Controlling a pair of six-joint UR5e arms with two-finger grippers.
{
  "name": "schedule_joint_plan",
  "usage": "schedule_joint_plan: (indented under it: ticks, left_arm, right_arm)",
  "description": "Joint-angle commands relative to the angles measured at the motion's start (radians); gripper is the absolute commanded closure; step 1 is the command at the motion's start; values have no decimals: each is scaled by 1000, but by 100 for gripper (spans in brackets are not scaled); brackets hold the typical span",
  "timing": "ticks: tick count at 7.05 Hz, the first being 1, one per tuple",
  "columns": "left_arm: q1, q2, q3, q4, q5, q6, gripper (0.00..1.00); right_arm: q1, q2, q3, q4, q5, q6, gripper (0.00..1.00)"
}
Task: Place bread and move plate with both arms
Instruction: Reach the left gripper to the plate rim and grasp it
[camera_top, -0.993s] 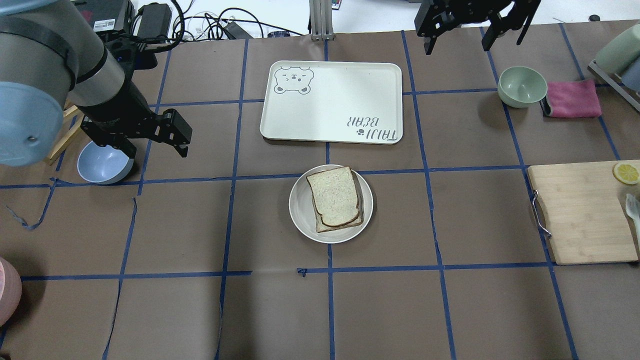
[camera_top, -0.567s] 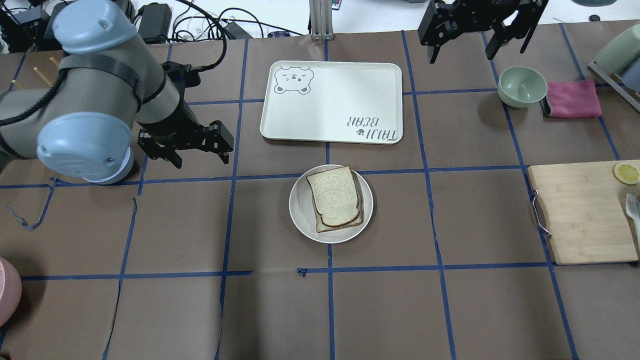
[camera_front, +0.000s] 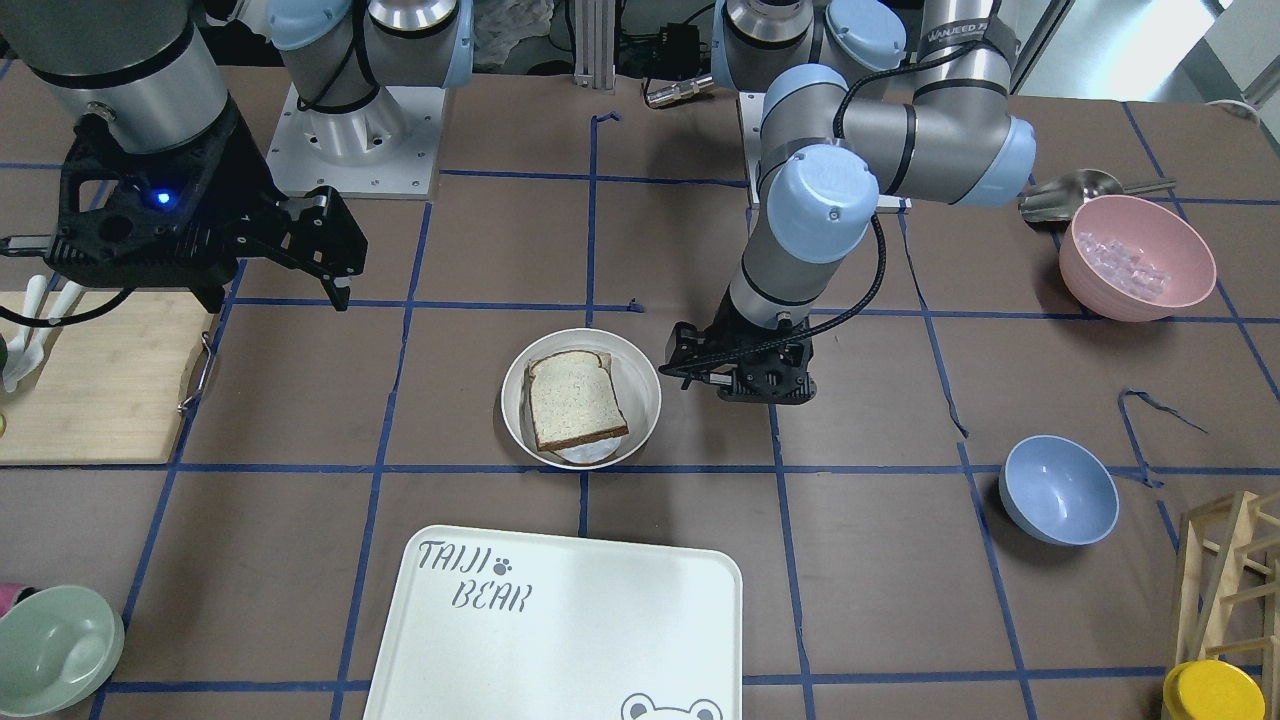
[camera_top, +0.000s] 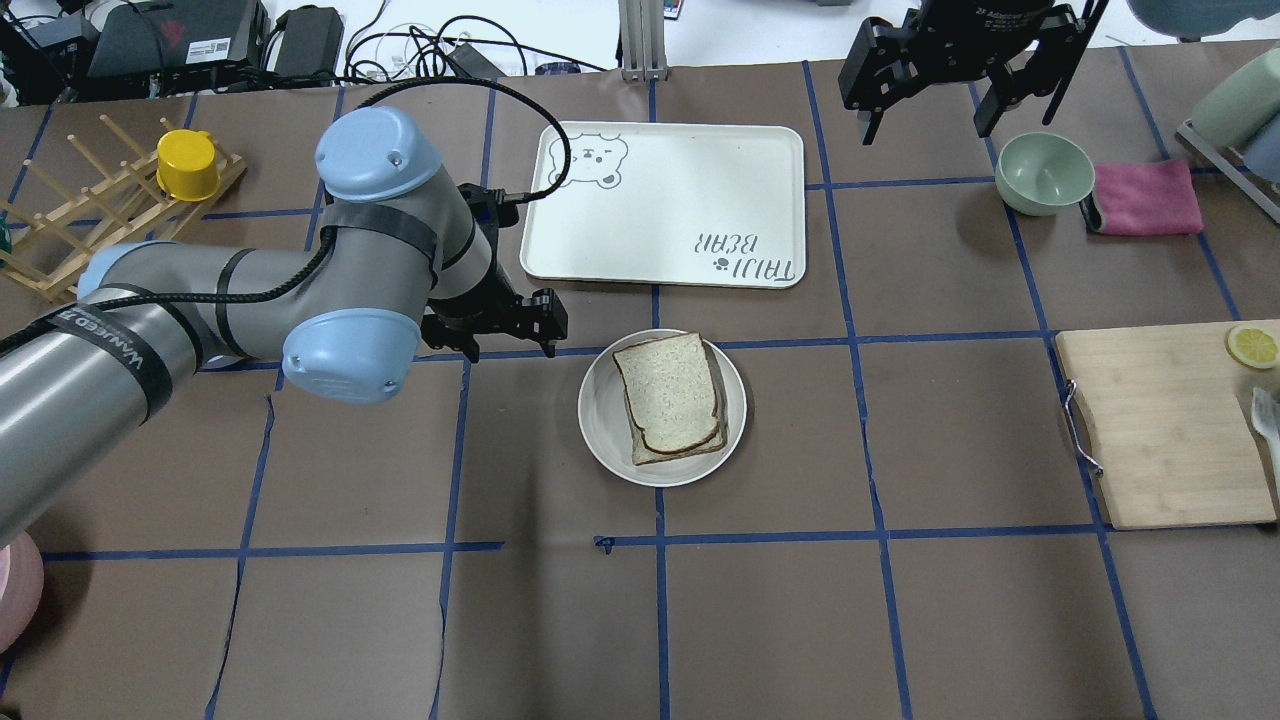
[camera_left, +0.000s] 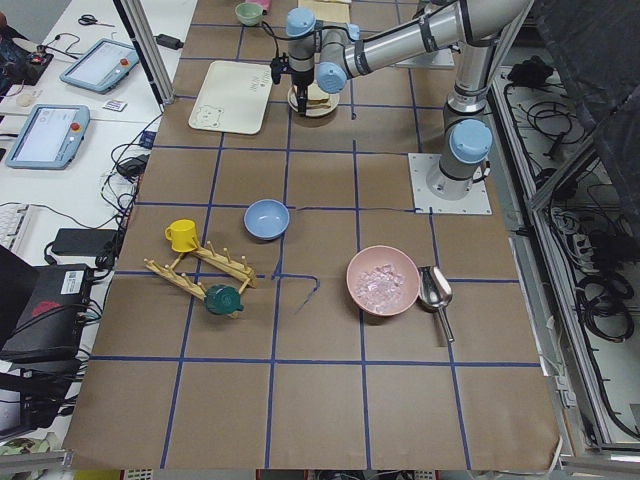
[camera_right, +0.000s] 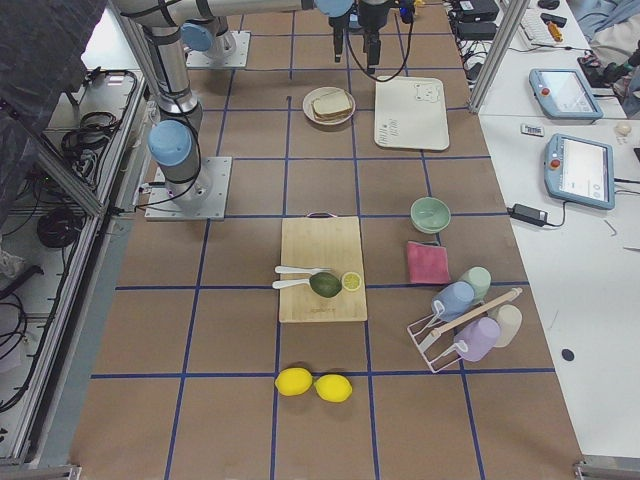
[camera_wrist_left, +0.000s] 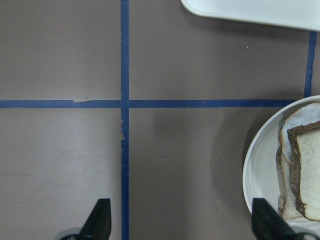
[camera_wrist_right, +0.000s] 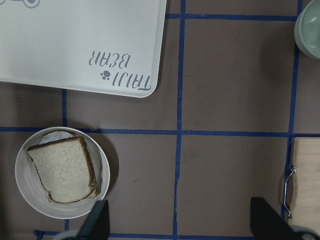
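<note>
The round cream plate (camera_top: 600, 410) sits mid-table and holds two stacked bread slices. The upper bread (camera_top: 668, 392) is pale and speckled with a dark brown crust; a second slice (camera_top: 705, 452) peeks out beneath it. My left gripper (camera_top: 508, 348) is open and empty, low over the table just left of the plate; its wrist view shows the plate's rim (camera_wrist_left: 257, 170) by the right fingertip (camera_wrist_left: 265, 225). My right gripper (camera_top: 927, 120) is open and empty, high at the far right, well away from the plate. Its wrist view looks down on the plate (camera_wrist_right: 22, 180) and bread (camera_wrist_right: 62, 170).
The white "TAIJI BEAR" tray (camera_top: 690, 200) lies just beyond the plate. A green bowl (camera_top: 1043, 172) and pink cloth (camera_top: 1150, 197) are far right, a cutting board (camera_top: 1160, 430) right. A blue bowl (camera_front: 1058, 490), pink bowl (camera_front: 1135, 258) and rack with yellow cup (camera_top: 185, 165) stand left.
My left arm has swung right from beside the blue bowl to just left of the plate. The right gripper has barely moved. Plate and bread have not moved.
</note>
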Motion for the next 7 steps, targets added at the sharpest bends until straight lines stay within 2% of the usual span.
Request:
schedule_joint_plan:
  ticks: [1,3,5,6,7]
  left_arm:
    - [-49,-84,-2,85,-7,-22,10]
    - [-60,-139,-22,113,-36,-27,11]
    - [-68,-171,-24,124,-39,-30,22]
    - [-70,-181,-24,125,-42,-30,37]
    - [-82,-185,-22,127,-42,-30,68]
  right_arm:
    - [0,0,1,0,-2,-1,0]
    - [0,0,2,0,-2,0,0]
    - [0,0,4,0,-2,0,0]
    - [0,0,4,0,-2,0,0]
    - [0,0,4,0,-2,0,0]
